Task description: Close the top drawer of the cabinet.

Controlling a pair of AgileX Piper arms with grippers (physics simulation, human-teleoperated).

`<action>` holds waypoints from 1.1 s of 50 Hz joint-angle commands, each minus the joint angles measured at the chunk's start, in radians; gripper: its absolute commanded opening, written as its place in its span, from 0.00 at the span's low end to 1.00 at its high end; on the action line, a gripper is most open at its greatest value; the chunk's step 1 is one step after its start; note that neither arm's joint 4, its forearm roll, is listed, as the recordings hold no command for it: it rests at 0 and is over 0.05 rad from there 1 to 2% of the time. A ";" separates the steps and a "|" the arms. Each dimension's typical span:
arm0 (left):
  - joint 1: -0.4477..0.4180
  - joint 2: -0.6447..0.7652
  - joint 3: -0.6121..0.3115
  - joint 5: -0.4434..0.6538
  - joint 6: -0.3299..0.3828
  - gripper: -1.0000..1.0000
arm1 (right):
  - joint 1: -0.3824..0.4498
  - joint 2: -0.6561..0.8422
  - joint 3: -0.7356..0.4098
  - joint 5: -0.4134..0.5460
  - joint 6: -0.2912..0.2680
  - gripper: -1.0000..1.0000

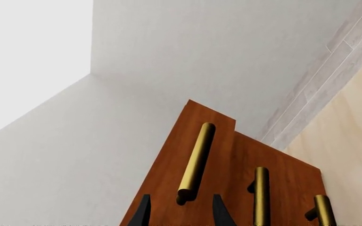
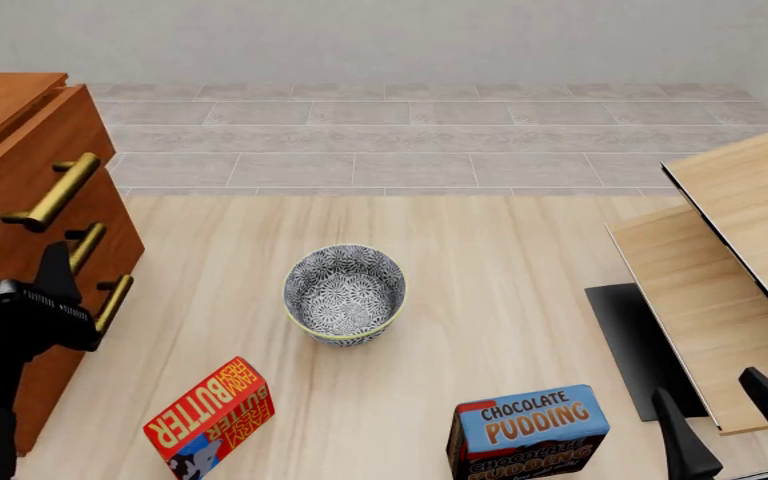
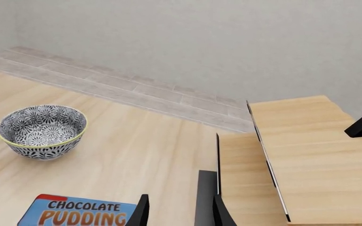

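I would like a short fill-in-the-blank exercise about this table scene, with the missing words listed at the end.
1. The top drawer of the cabinet sticks out further than the ____ drawers below it.
2. The patterned bowl has nothing inside; it is ____.
3. The blue box is labelled chocolate ____.
4. The left gripper is open near the drawer's ____ handle.

Missing words: two; empty; pudding; brass

The cabinet (image 2: 17, 200) stood at the table's (image 2: 491, 300) nine o'clock, bowl (image 2: 345, 295) at centre, butter box (image 2: 211, 410) at seven, pudding box (image 2: 528, 432) at five, panels (image 2: 718, 290) at three.
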 commanded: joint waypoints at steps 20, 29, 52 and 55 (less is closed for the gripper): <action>0.078 0.000 0.006 -0.009 -0.018 1.00 | 0.006 0.000 0.000 0.004 -0.012 1.00; 0.091 0.011 0.001 -0.009 -0.020 1.00 | 0.007 0.000 0.000 0.005 -0.014 1.00; 0.119 0.063 -0.029 -0.009 -0.031 1.00 | 0.011 0.000 0.000 0.012 -0.022 1.00; 0.121 0.064 -0.028 -0.009 -0.031 1.00 | 0.011 0.000 0.000 0.012 -0.021 1.00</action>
